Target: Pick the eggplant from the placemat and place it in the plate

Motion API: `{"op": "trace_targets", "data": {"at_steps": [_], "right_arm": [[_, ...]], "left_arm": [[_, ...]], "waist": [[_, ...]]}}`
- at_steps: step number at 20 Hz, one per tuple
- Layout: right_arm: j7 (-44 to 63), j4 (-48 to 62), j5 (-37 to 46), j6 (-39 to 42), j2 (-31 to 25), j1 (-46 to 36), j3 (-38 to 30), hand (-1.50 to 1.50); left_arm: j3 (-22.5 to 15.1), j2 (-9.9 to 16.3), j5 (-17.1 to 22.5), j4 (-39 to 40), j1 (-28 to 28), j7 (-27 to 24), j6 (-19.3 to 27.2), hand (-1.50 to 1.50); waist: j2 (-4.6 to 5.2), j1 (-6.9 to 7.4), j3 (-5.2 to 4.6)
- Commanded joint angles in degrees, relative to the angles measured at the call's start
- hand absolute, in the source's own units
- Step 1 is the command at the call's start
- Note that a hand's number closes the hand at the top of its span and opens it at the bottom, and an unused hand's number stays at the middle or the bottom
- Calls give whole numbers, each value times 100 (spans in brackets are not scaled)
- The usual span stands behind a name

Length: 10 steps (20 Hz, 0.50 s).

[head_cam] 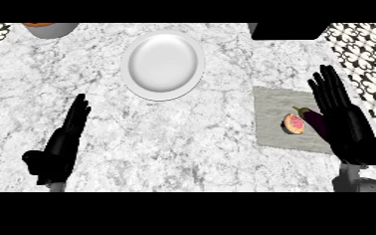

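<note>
In the head view you see the eggplant [314, 119] on the placemat [275, 110] at 3 o'clock, beside a cut fruit [294, 124]. The right hand [341, 119], fingers straight, partly covers it. The white plate [163, 64] is at 12 o'clock. The left hand [62, 144] rests at 8 o'clock, fingers released.

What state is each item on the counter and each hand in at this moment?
Dark purple eggplant: lying on the placemat, partly hidden by the right hand, not picked.
Grey rectangular placemat: flat, holding the eggplant and fruit.
Pink halved fruit: on the placemat, beside the eggplant.
White oval plate: empty.
Right hand: open, over the eggplant.
Left hand: open, resting.
</note>
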Motion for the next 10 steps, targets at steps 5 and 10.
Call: {"op": "trace_targets", "data": {"at_steps": [5,10], "right_arm": [[1168,342,-2377,1527,-337,-695,-471,-150],[-811,1557,-1230,1958,-1274,-615,-1491,-150]], "left_arm": [[259,834,-682,221,-108,-218,30,0],[359,875,-784,628,-47,-385,-97,0]], "waist": [[129,450,322],[136,337,303]]}}
